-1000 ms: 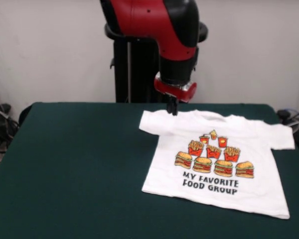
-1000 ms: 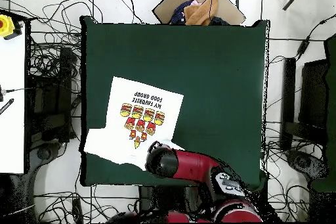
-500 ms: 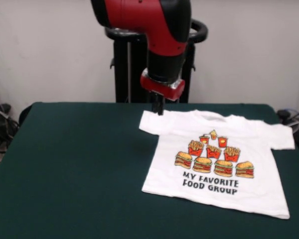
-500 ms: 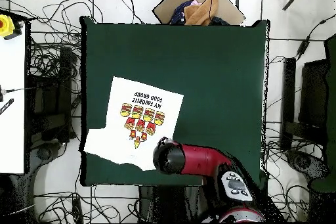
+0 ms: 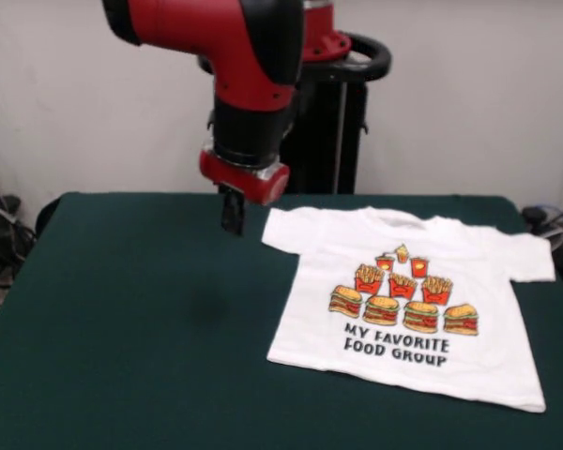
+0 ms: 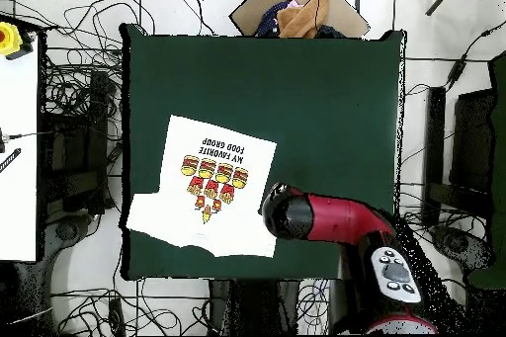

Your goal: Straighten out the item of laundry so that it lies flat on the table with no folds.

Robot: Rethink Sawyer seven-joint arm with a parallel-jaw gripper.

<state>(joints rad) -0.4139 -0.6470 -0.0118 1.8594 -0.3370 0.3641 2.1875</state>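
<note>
My gripper (image 5: 232,217) hangs just above the green surface (image 5: 122,319), close beside the T-shirt's (image 5: 408,300) sleeve (image 5: 283,230) but clear of the cloth; it holds nothing, and I cannot tell from either view how far apart its tips stand, since they show only as one dark stub under the red wrist ring. From above, my red and black arm (image 6: 331,222) covers the gripper completely, its rounded end lying right at the shirt's (image 6: 203,187) edge. The shirt lies spread out on the surface, white with red-orange burgers and fries and the black words "MY FAVORITE FOOD GROUP" face up and fully readable. In the front view it sits toward the right half of the surface, both short sleeves out to the sides, the collar toward the far edge and the hem toward the near one, with only faint ripples in the cloth. In the overhead view one sleeve reaches the surface's (image 6: 326,106) edge. Beyond the near edge there lies an open cardboard box (image 6: 296,12) with cloth in it, and cables (image 6: 79,76) trail across the floor around.
</note>
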